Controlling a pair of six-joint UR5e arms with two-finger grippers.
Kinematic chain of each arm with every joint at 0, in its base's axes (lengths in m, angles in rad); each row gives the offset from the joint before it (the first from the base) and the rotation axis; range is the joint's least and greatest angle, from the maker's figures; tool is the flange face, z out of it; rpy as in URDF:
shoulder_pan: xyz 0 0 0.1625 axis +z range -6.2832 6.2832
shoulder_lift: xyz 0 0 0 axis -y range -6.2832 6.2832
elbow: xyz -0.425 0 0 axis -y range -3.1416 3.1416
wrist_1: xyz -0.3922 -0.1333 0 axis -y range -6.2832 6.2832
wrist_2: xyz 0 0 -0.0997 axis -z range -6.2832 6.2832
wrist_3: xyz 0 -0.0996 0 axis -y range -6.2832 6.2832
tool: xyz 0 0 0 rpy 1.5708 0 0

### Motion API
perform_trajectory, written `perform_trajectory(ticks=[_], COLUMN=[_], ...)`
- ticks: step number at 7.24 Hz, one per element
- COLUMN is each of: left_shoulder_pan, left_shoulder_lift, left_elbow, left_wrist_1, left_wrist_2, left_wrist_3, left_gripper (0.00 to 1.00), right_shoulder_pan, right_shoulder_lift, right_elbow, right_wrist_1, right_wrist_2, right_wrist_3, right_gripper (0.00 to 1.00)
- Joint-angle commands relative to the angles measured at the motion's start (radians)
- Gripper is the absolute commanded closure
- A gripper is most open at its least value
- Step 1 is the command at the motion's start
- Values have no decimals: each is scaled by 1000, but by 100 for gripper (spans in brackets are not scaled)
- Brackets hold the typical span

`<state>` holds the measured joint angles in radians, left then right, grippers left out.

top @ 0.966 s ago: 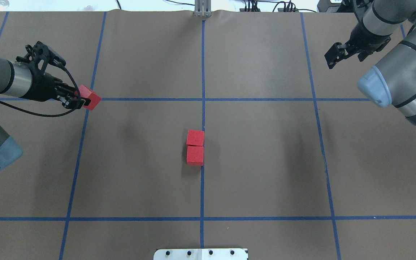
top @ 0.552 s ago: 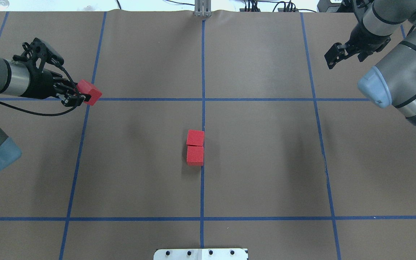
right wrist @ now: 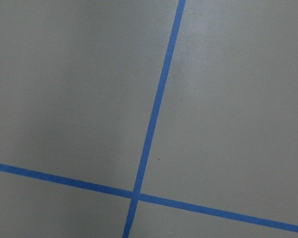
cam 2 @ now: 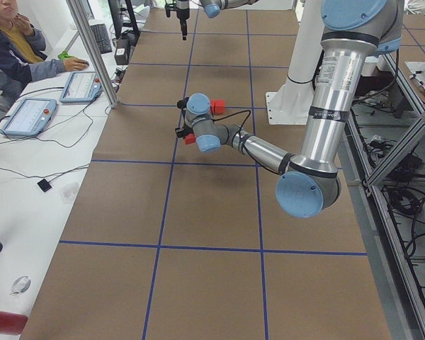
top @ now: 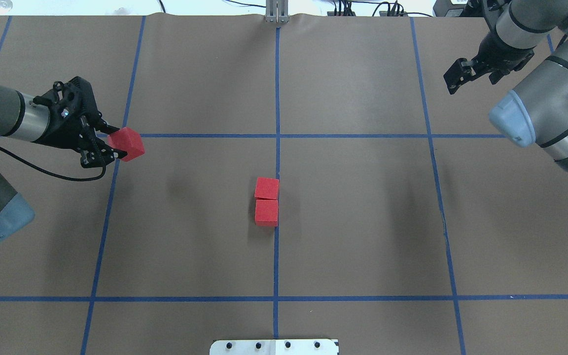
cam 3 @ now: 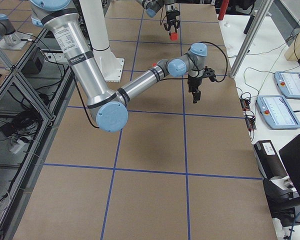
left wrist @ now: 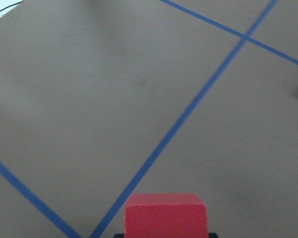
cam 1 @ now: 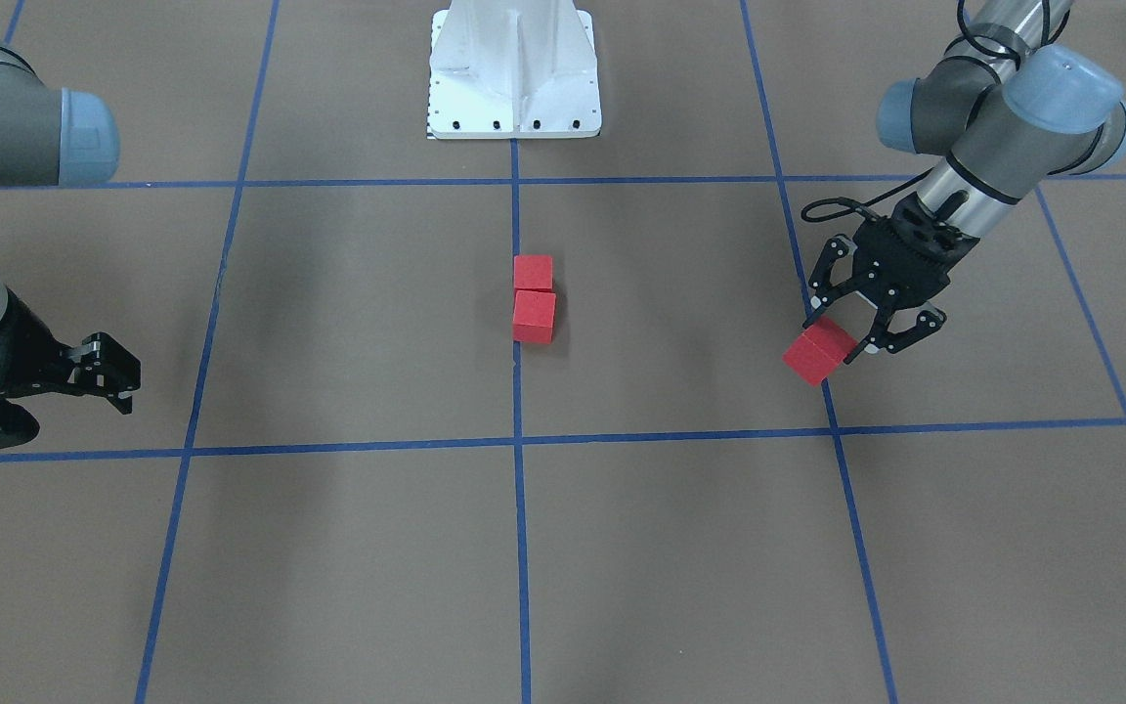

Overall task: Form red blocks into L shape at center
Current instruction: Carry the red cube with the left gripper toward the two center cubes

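Two red blocks (top: 266,199) lay touching, one behind the other, against the left of the middle tape line (top: 277,98).
The third block (top: 127,143) was up off the brown table (top: 363,222), tilted, clamped in the left gripper (top: 115,144) near a grid crossing well left of the pair. The right gripper (top: 454,79) hung over the far right; its fingers were wide apart.

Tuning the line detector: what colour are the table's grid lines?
Blue: the tape grid lines are all one plain blue. Overhead exterior view shows it best.
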<state>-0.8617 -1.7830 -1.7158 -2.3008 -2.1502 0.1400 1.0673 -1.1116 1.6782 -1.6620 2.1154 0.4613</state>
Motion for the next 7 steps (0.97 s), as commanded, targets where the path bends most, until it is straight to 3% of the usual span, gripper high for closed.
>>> perform_trajectory(ticks=[1,2,4,5,7], left_shoulder_pan=[13,21,105,151,243], left_shoulder_lift=[-95,-201,-344,-405,-418], left_elbow=[-5,10,76,102,149], left_wrist_1=[212,394,465,460,277], left_wrist_2=[-87,-220,-226,-190,-12], left_wrist_3=[133,130,142,144,144], left_gripper=[100,100,100,100,100], right_shoulder_pan=[0,-1,-1,-1,0], right_shoulder_lift=[-7,-7,-8,-10,-65], right_elbow=[0,0,-3,-5,-11], right_wrist_1=[-1,-1,-1,-1,86], right_wrist_2=[0,0,2,2,8], right_wrist_3=[0,0,2,-1,-9], right_gripper=[1,1,1,1,1])
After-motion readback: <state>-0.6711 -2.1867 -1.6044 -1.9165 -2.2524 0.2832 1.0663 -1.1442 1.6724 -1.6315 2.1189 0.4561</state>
